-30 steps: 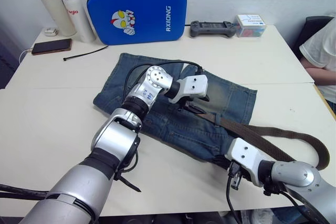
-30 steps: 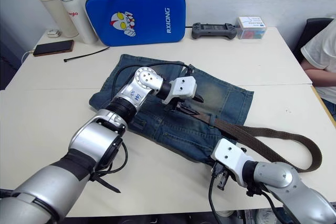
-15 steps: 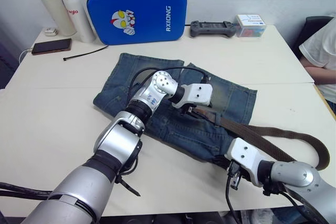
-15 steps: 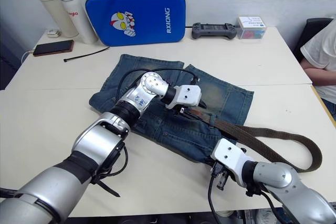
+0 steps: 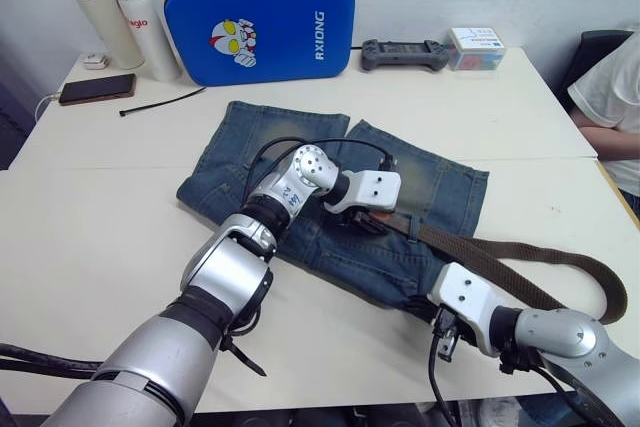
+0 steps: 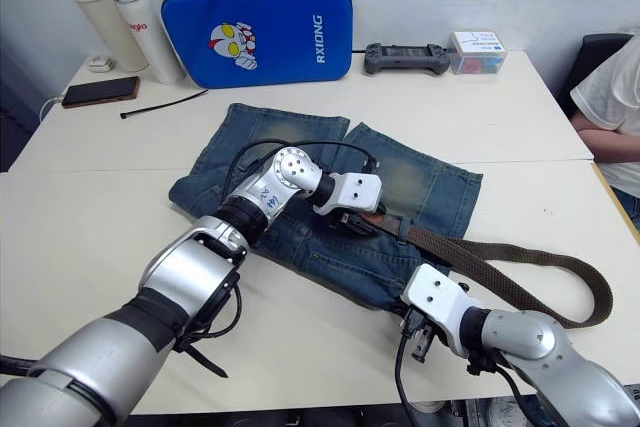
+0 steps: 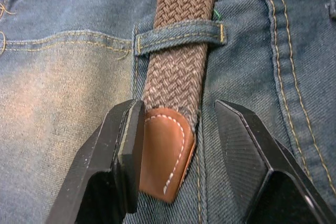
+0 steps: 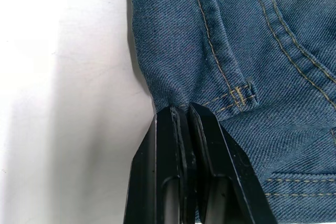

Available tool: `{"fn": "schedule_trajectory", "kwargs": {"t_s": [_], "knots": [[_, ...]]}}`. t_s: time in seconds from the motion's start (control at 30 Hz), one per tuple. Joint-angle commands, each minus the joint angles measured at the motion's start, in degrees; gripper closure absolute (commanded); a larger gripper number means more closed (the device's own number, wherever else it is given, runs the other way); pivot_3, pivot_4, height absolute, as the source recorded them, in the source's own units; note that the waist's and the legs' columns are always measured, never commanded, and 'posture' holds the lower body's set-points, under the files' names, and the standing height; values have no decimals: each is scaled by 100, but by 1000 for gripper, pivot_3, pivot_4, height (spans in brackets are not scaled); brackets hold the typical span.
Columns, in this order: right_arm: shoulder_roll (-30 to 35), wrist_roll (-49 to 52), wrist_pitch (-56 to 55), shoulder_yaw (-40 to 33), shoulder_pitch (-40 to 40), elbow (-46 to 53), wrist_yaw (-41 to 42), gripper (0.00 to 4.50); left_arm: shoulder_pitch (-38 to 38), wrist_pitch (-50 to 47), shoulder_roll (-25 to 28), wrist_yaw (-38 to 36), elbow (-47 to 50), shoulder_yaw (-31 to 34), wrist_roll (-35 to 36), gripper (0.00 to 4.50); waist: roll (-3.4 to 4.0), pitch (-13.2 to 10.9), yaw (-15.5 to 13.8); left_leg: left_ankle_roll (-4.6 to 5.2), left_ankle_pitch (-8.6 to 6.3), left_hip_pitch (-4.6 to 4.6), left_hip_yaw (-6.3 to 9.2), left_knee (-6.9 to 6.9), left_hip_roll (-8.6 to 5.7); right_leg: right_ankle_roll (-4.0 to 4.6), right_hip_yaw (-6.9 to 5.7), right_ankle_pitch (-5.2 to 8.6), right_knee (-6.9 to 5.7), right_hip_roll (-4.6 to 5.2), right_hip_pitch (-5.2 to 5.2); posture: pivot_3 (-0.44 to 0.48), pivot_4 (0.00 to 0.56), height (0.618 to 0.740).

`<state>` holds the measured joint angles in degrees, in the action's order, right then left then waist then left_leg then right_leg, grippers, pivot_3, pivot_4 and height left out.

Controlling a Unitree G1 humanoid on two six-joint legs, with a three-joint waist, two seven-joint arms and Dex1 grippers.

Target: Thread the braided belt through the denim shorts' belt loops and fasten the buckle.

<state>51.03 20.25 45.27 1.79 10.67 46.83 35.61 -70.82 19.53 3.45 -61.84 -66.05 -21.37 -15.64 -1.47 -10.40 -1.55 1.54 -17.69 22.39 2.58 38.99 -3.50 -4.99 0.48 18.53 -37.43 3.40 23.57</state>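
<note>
The denim shorts [image 5: 250,162] lie flat on the white table. The braided belt [image 5: 520,252] runs from the waistband out to the right and curls back in a loop. In the left wrist view it passes under one of the belt loops [image 7: 178,36] and ends in a brown leather tip [image 7: 165,156]. My left gripper [image 7: 181,150] is open, its fingers [image 7: 121,166] on either side of that tip. My right gripper [image 8: 184,119] is shut on the shorts' near edge [image 8: 173,72], at the corner [image 5: 428,305]. The buckle is hidden.
At the back stand a blue case [image 5: 260,22], two bottles [image 5: 100,17], a phone [image 5: 97,88], a black cable tie [image 5: 160,102], a game controller [image 5: 403,53] and a small box [image 5: 476,47]. A person [image 5: 610,107] sits at the right edge.
My left gripper has shifted slightly right and come down onto the waistband, over the belt's tip. The right gripper has stayed on the shorts' edge.
</note>
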Motion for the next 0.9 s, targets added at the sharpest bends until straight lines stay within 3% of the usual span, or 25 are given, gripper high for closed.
{"fn": "schedule_trajectory", "kwargs": {"t_s": [0.03,0.37,0.47,0.57,0.6,0.9], "knots": [[-69,19,65,45,45,70,-5,4500,-55,68,-14,69,31,43,7,2076,0,0,0,0,0,0,0,0,0,0,0,0,0,0,0,0,150,740],[-75,10,78,69,32,69,-12,4500,-138,-163,-27,-13,-19,271,189,2076,0,0,2,0,0,0,0,0,0,0,0,0,0,0,0,0,150,740],[-81,4,83,84,27,69,-19,4500,-165,-266,-13,-16,-39,335,203,2831,0,0,2,0,0,0,0,0,0,0,0,0,0,0,0,0,150,740],[-90,2,87,93,11,64,-23,4500,-192,-283,40,-23,-69,345,150,4165,0,0,2,0,0,0,0,0,0,0,0,0,0,0,0,0,150,740],[-91,0,87,96,3,58,-23,4500,-198,-286,60,-31,-81,338,132,4417,0,0,2,0,0,0,0,0,0,0,0,0,0,0,0,0,150,740],[-101,-17,96,125,-55,20,1,4500,-255,-173,271,-31,-24,341,88,4417,0,0,18,0,0,-1,-1,0,0,0,1,0,0,-1,1,0,150,740]]}}
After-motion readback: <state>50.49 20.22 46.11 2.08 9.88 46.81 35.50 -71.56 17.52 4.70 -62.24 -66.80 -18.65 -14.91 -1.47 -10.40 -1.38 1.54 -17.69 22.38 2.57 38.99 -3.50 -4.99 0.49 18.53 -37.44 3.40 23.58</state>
